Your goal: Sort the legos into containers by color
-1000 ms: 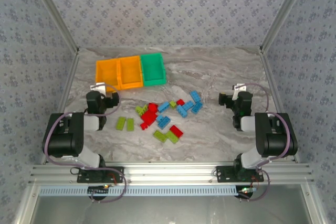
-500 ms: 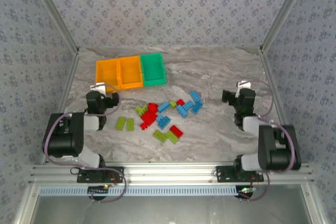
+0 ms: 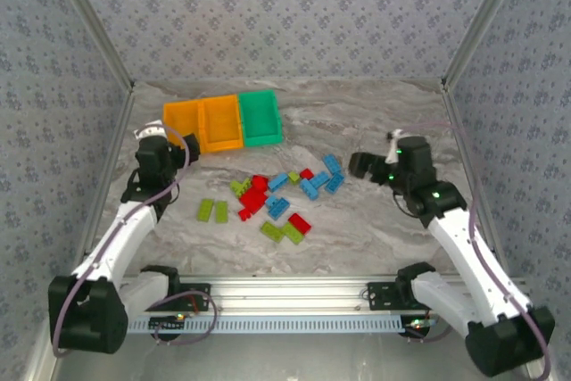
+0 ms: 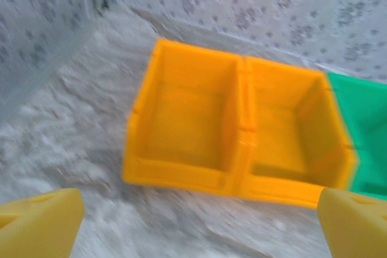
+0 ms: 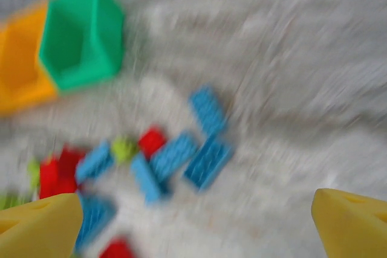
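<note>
Bare table [image 3: 375, 122] lies right of the containers [image 3: 223, 120]; legos [image 3: 256, 194] crowd the middle.

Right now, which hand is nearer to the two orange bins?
Left. The left hand hangs just in front of the orange bins; the right hand is well off to their right, beyond the loose bricks.

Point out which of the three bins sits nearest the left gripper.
The orange bin at the left end of the row, directly ahead of the open left gripper; the middle orange bin and the green bin lie farther right.
</note>
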`<state>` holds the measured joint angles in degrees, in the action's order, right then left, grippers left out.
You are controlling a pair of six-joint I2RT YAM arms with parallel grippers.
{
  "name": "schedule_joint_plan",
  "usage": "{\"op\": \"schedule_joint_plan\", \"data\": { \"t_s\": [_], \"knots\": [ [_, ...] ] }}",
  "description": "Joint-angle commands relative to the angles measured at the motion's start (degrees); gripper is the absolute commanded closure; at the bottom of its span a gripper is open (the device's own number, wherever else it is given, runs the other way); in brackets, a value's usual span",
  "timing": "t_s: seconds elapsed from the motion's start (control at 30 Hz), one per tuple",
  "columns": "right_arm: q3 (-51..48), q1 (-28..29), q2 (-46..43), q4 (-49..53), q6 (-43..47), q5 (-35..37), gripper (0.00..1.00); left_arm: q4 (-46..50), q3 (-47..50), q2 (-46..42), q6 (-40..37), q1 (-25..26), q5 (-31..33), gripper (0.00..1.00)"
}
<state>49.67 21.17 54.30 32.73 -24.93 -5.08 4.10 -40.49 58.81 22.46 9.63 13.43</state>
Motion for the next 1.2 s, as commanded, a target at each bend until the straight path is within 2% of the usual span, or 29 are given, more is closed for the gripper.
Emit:
{"op": "schedule_joint_plan", "data": {
  "t_s": [0.0, 0.07, 0.17, 0.27, 0.33, 0.43, 0.6, 0.73, 1.17],
  "knots": [
    [4.2, 9.8, 4.7, 14.1, -1.8, -3.0, 0.0, 28.5, -6.2, 0.8, 14.0, 5.6, -4.3, 0.04],
    [5.3, 16.3, 6.9, 13.5, -3.1, -0.7, 0.0, 33.5, -7.6, 2.4, 15.6, 9.6, -6.7, 0.04],
    [5.6, 21.4, 8.8, 10.9, -4.7, 1.2, 0.0, 39.0, -6.7, 4.6, 15.6, 12.9, -5.3, 0.1],
    [6.4, 23.3, 10.5, 10.4, -5.4, 2.9, 0.0, 42.4, -4.7, 7.1, 15.1, 13.2, 0.6, 0.26],
    [7.0, 24.1, 11.5, 10.6, -5.5, 3.8, 0.0, 42.2, -3.9, 8.7, 14.3, 13.2, -0.5, 0.32],
    [7.9, 24.9, 12.9, 11.0, -5.5, 4.3, 0.0, 38.3, -3.3, 11.6, 12.8, 13.2, -7.0, 0.35],
    [8.8, 26.3, 13.9, 11.7, -6.2, 5.7, 0.0, 37.2, -4.5, 18.5, 11.8, 12.7, -4.3, 0.41],
    [9.6, 26.9, 14.2, 12.6, -6.4, 6.5, 0.0, 35.1, -3.3, 21.6, 11.0, 11.1, -5.4, 0.46],
    [13.3, 30.1, 14.3, 13.7, -8.0, 6.9, 0.0, 30.3, -1.8, 25.5, 10.7, 7.3, -6.7, 0.58]
  ]
}}
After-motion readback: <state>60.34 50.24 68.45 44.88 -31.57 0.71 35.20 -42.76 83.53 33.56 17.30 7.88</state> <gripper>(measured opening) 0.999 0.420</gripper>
